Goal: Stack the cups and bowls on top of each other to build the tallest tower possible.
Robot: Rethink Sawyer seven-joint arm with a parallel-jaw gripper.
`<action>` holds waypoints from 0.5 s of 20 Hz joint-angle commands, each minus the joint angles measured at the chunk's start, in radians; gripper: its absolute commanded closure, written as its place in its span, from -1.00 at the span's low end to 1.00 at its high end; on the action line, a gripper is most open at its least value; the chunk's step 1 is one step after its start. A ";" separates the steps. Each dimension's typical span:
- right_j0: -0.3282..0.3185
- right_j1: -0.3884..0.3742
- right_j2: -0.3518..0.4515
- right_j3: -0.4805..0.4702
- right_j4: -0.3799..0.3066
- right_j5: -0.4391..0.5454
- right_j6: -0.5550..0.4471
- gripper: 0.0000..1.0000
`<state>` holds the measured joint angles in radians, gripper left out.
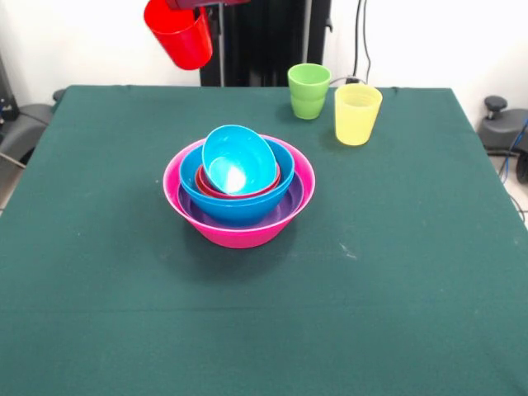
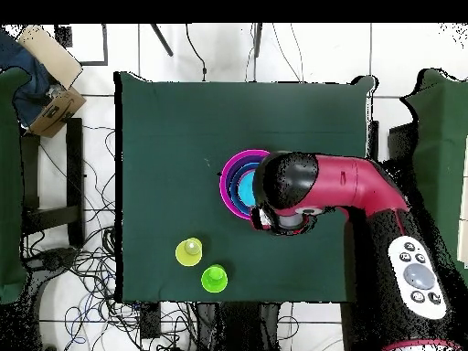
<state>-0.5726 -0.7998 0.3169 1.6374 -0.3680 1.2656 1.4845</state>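
The tower stands mid-table: a pink bowl (image 1: 239, 237) (image 2: 225, 183) holds a purple bowl (image 1: 285, 210), a blue bowl (image 1: 239, 208) and a magenta-red bowl (image 1: 206, 183). On top, a cyan bowl (image 1: 239, 158) (image 2: 245, 188) lies tilted. A red cup (image 1: 178, 33) hangs tilted in the air above the table near the tower, with my gripper (image 1: 195, 7) shut on its rim at the picture's top edge. The green cup (image 1: 308, 91) (image 2: 214, 278) and yellow cup (image 1: 356, 114) (image 2: 189, 251) stand upright side by side at the far right. From overhead my arm (image 2: 320, 187) hides the gripper and part of the tower.
The green cloth-covered table (image 1: 99, 272) ends close behind the green cup. A cardboard box (image 2: 50, 69) sits off the table at the overhead view's top left. Cables cover the floor around the table.
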 commanded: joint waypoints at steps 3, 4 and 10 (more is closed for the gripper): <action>0.082 0.187 0.004 -0.161 -0.051 -0.049 0.120 1.00; 0.089 0.210 -0.004 -0.184 -0.053 -0.048 0.135 1.00; 0.114 0.252 -0.031 -0.246 -0.034 -0.012 0.147 1.00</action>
<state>-0.5069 -0.6808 0.3049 1.5065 -0.3686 1.2667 1.4845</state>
